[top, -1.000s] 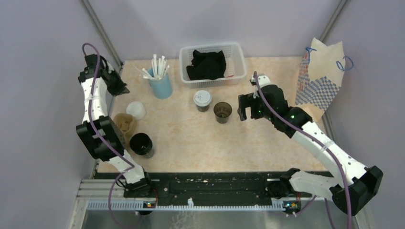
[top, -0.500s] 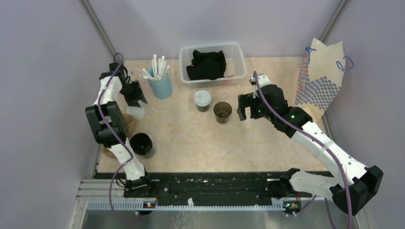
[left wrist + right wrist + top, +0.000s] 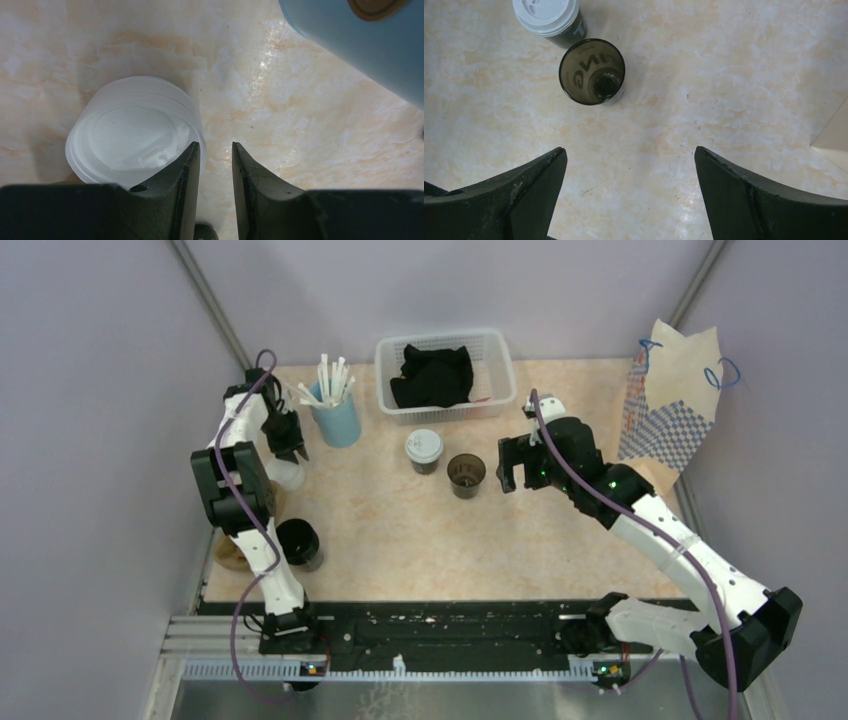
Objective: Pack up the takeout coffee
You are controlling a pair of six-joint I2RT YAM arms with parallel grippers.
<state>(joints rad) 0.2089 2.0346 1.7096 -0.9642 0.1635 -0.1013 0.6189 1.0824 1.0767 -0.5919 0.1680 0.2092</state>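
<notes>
- Two coffee cups are found mid-table, just beside each other: a lidded cup (image 3: 424, 450) and an unlidded cup (image 3: 466, 475); the pulp carrier (image 3: 230, 552) is glimpsed at the left edge, largely hidden by the left arm and well apart from both
- The left gripper (image 3: 215, 147) is held barely ajar with nothing between its jaws, and one finger (image 3: 185, 175) is laid over the rim of the white lids (image 3: 132, 132); if it is closed from here, a lid is likely to be missed, or nipped at the edge and flicked aside
- The blue straw holder (image 3: 336, 418) is placed just beside that gripper and could be toppled by a sideways correction
- The right gripper (image 3: 629, 150) is spread wide and empty near the unlidded cup; if advanced off-centre, that cup could be shoved into its neighbour and both tipped
- The black cup (image 3: 298, 543) is set near the carrier and could be mistaken for a task cup
</notes>
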